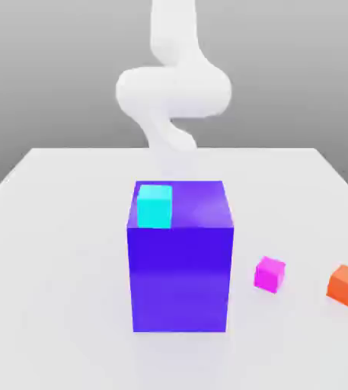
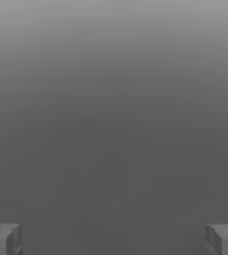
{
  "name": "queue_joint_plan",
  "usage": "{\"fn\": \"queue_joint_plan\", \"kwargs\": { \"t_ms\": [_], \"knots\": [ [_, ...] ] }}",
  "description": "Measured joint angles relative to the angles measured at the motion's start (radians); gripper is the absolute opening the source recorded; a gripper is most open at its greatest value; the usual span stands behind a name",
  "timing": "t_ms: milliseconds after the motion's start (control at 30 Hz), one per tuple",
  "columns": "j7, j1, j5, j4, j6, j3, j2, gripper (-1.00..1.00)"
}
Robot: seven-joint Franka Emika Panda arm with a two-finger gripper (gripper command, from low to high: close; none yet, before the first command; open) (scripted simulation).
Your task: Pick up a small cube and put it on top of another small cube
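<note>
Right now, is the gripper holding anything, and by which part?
Nothing. The gripper is open, nothing between its fingers; the small magenta cube sits on the table.

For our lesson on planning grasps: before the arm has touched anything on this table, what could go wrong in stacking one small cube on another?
1. The magenta-pink cube sits near the big purple-blue block; a descending open pincer might bump the block.
2. The cyan cube rests by the block's top edge; a misplaced cube could slide off.
3. The orange cube lies near the table's edge, perhaps harder to reach.

Four small cubes [image 1: 269,273] (pink, orange, cyan, green), one big block [image 1: 180,266].
</note>
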Motion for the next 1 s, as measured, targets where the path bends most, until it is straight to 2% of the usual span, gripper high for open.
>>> {"fn": "queue_joint_plan", "kwargs": {
  "t_ms": [433, 633, 767, 833, 933, 967, 1000],
  "knots": [
    [-0.254, 0.315, 0.087, -0.394, 0.351, 0.094, 0.424, 0.00],
    [-0.325, 0.426, 0.065, -0.577, 0.518, 0.177, 0.621, 0.00],
    [-0.289, 0.439, -0.019, -0.594, 0.632, 0.172, 0.761, 0.00],
    [-0.254, 0.483, -0.072, -0.582, 0.691, 0.116, 0.833, 0.00],
    [-0.240, 0.575, -0.087, -0.564, 0.779, 0.023, 0.940, 0.00],
    [-0.238, 0.596, -0.086, -0.560, 0.804, 0.004, 0.970, -1.00],
    [-0.238, 0.596, -0.086, -0.560, 0.804, 0.004, 0.970, -1.00]
  ]
}}
